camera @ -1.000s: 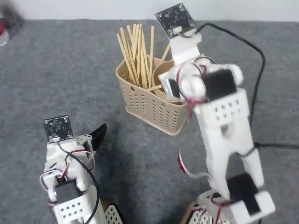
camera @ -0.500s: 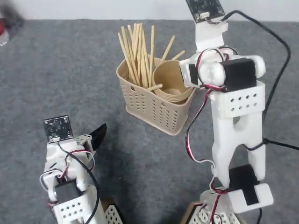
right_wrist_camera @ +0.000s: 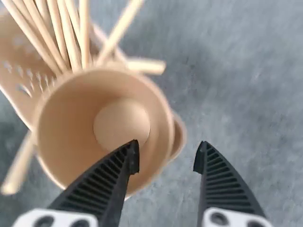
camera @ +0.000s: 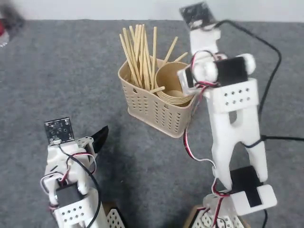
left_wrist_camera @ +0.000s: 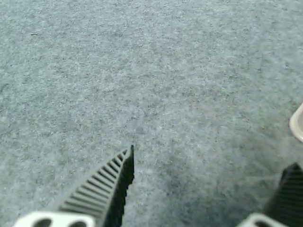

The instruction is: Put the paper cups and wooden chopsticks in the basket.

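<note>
Seen from above, the fingertips of my right gripper [right_wrist_camera: 166, 149] are hidden behind my right arm [camera: 230, 102], which also covers the basket [camera: 156, 111] wall beside it. The wooden chopsticks [camera: 140, 52] sink their lower ends out of sight in the basket, and the paper cups [camera: 173, 88] nest too closely to count. My left wrist view cuts the basket to a sliver of rim. By the table [camera: 57, 71]'s far left corner, a red thing [camera: 3, 28] is blurred and cut off.
</note>
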